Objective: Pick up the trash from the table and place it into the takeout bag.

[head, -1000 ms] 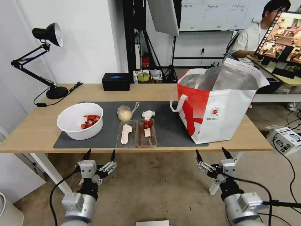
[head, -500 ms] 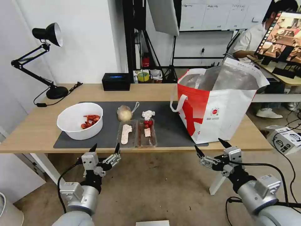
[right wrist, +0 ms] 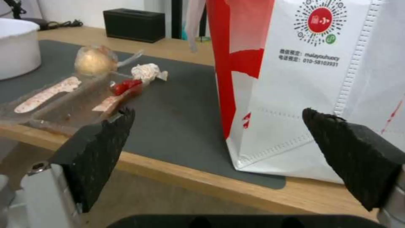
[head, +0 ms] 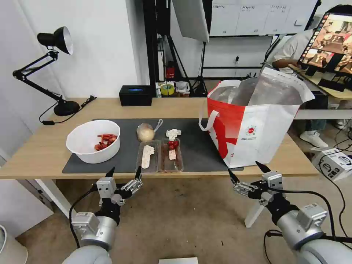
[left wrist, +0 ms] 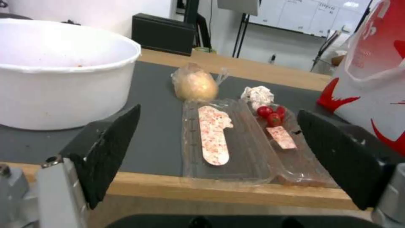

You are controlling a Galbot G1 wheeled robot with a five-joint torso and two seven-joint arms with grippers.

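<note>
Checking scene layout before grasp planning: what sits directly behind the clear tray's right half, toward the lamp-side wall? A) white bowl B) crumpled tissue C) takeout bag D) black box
B: the crumpled tissue lies on the mat just behind the tray compartment with the red scraps; the bowl is off to the tray's left and the bag to its right.

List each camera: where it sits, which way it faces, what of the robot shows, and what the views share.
Head view: high, facing forward and down over the long light-wood table; both arms, open left pincer, open right pincer below its edge.
Left wrist view: low at the near edge, facing the clear hinged plastic tray; left pincer.
Right wrist view: low, facing the red-and-white takeout bag; right pincer.
Shared: tray, bag, crumpled white tissue.
</note>
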